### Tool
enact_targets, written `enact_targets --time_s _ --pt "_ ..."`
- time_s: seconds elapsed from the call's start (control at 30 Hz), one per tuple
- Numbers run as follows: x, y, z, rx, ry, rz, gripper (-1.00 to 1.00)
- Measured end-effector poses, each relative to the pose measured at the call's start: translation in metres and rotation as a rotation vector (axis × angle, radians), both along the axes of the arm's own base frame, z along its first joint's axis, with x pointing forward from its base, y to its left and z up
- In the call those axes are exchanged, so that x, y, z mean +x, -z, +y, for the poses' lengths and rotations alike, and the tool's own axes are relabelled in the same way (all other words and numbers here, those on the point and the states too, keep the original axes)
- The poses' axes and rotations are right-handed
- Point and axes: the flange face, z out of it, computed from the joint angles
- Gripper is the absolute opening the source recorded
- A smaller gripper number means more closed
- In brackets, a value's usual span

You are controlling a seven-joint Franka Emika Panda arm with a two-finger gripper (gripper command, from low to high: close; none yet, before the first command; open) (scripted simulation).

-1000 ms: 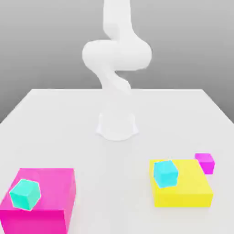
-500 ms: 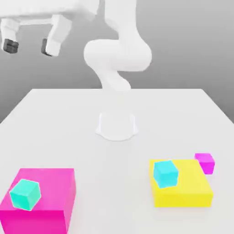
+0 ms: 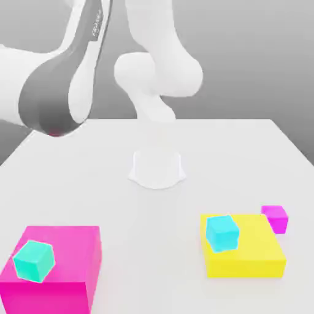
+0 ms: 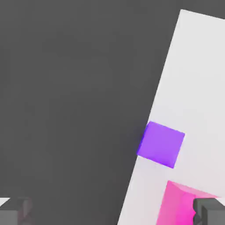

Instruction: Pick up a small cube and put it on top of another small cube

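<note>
Reaching for the violet cube, fingers spread wide

Seemed to be at the approach, with the pick-up and the stacking yet to be done. Held nothing in the gripper, with fingers wide apart. Saw the violet cube loose at the tabletop's edge, near a pink block but apart from it. Lay outside the line between the fingertips, so called for centring the hand over the cube, lining up with two opposite faces, then lowering before closing. Called for care at the edge, with a nudge outward likely to tip the cube off.

Found no long axis on the cube, only even sides, set squarely along the table's edge. Sat flat, as far as could be judged.

Farther on, in the exterior view, found the teal cube, the stacking target, at about eight o'clock on a magenta block, turned askew to its sides. Noted the cyan cube on the yellow block between four and five o'clock, and a small magenta cube behind, at four. Caught the arm toward ten.
</note>
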Motion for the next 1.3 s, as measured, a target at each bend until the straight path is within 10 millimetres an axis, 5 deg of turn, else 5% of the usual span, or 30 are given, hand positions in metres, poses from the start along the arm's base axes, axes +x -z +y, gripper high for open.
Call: enact_targets --time_s 0.17,0.27,0.3,0.5,0.7,0.9,1.07,1.13,1.27,1.3 --pt "-0.017 0.082 -0.037 0.091 0.207 0.045 0.00" --pt "-0.019 0.133 -0.042 0.104 0.236 0.051 0.00" --pt "-0.020 0.146 -0.042 0.105 0.238 0.052 -1.00" --pt "-0.020 0.153 -0.042 0.105 0.239 0.050 -1.00" --pt "-0.022 0.077 -0.035 0.114 0.276 0.041 -1.00" --pt "-0.038 0.005 0.005 0.140 0.449 0.016 -1.00" --pt "-0.060 -0.037 0.045 0.132 0.596 0.018 -1.00" --pt "-0.069 -0.045 0.060 0.121 0.648 0.024 -1.00" --pt "-0.073 0.003 0.064 0.115 0.676 0.026 -1.00" --pt "-0.074 0.011 0.064 0.115 0.676 0.026 1.00"
